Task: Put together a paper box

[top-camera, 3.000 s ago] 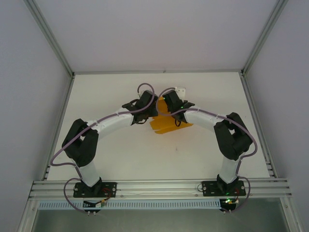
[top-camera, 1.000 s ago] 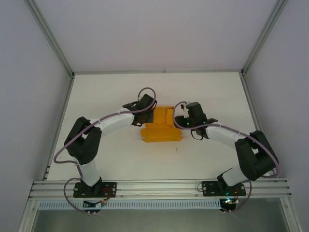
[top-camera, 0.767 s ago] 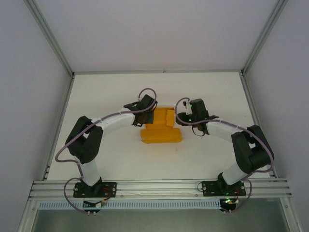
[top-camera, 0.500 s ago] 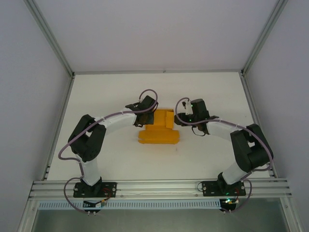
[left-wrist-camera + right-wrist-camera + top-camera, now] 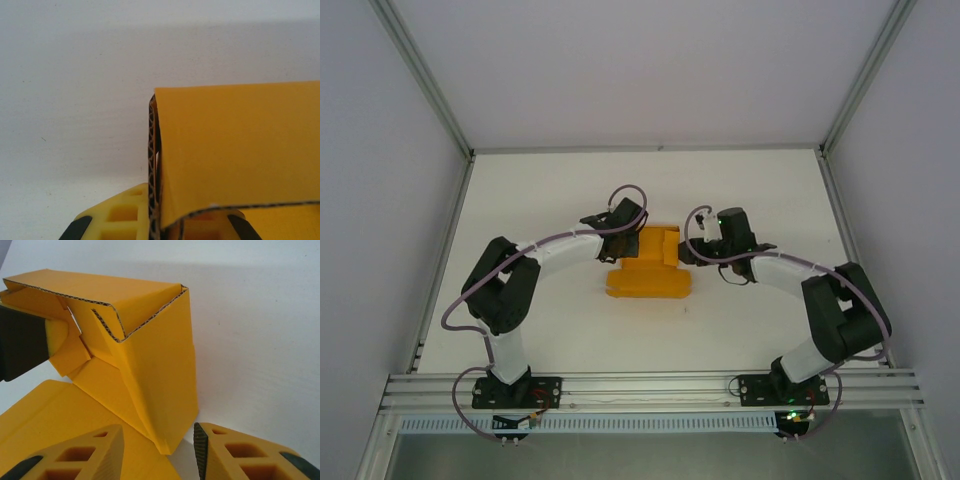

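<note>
One paper box [image 5: 650,268], two hands: left hand [image 5: 159,220] pinches its card; right hand [image 5: 159,440] half-open (astride a box corner).

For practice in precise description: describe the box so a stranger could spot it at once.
On the white table, find the left gripper and right gripper. The box lies between them, pinched by the left one. It alone is orange-yellow card, partly folded.

White table [image 5: 540,190] bearing a partly folded paper box [image 5: 648,272].
The orange-yellow card rests near the middle of the matte surface: one wide flap lies flat on it, and the folded-up walls stand on the far side.
</note>
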Tool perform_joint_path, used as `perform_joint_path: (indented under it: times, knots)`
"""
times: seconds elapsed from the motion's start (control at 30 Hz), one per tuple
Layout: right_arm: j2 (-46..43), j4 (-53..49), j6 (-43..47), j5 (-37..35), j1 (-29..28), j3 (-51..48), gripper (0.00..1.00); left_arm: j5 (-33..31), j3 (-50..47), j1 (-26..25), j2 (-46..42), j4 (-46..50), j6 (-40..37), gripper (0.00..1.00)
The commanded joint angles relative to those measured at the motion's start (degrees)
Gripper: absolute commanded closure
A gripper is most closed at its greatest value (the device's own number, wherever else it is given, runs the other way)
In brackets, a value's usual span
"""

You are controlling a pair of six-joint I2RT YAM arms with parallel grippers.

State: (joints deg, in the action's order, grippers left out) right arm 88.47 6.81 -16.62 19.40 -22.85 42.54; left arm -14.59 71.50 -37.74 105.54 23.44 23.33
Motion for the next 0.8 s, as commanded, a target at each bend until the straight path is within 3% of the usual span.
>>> perform_joint_path:
  times: [0.0,0.1,0.27,0.77]
  knots:
    - [2.33,0.73,1.20,1.71,-0.34,3.00,0.58,-0.53,-0.14,-0.15,1.00,0.14,0.75,1.00]
    - [4.95,2.39,0.71,2.35,-0.62,4.31,0.59,-0.08,-0.14,-0.23,1.09,-0.23,0.50,1.00]
    - [9.48,1.54,-0.38,-2.29,-1.39,8.02,0.74,-0.20,-0.21,-0.41,1.02,-0.24,0.32,1.00]
    - [19.41,-10.17,-6.91,-26.70,-6.35,15.74,0.88,-2.03,0.04,-1.30,1.23,0.07,0.18,1.00]
